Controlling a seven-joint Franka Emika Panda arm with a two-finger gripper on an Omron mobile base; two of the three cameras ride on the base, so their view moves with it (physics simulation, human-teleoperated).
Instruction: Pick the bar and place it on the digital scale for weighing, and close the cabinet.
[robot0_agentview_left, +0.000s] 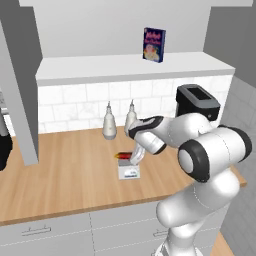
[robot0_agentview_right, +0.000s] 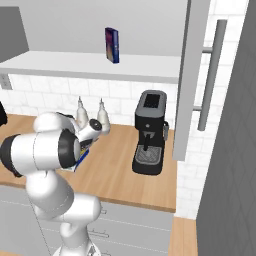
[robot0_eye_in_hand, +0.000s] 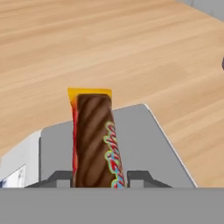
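The bar (robot0_eye_in_hand: 94, 140) is seen lying lengthwise on the grey top plate of the digital scale (robot0_eye_in_hand: 140, 144), its yellow end pointing away from the hand and reaching just past the plate's far edge. In the hand view the claw (robot0_eye_in_hand: 99, 178) is set low over the plate, with 1 dark finger tip (robot0_eye_in_hand: 61, 178) on each side of the bar's near end. The tips stand close against the wrapper, yet whether they are pressed on it or slightly parted from it cannot be told.

In the left base view the scale (robot0_agentview_left: 129, 172) is shown on the wooden worktop (robot0_agentview_left: 65, 175), its white front with the small display turned toward the base, and the bar (robot0_agentview_left: 123, 155) is visible on top beside the lowered hand. 2 white bottles (robot0_agentview_left: 109, 125) stand behind it against the tiled wall, and a black coffee machine (robot0_agentview_left: 197, 102) is placed further right.

The cabinet (robot0_agentview_right: 192, 85) is open: 1 grey door is swung out edge-on in the right base view, its long handle (robot0_agentview_right: 211, 75) facing right. A blue-purple box (robot0_agentview_left: 154, 44) stands upright on the shelf inside.
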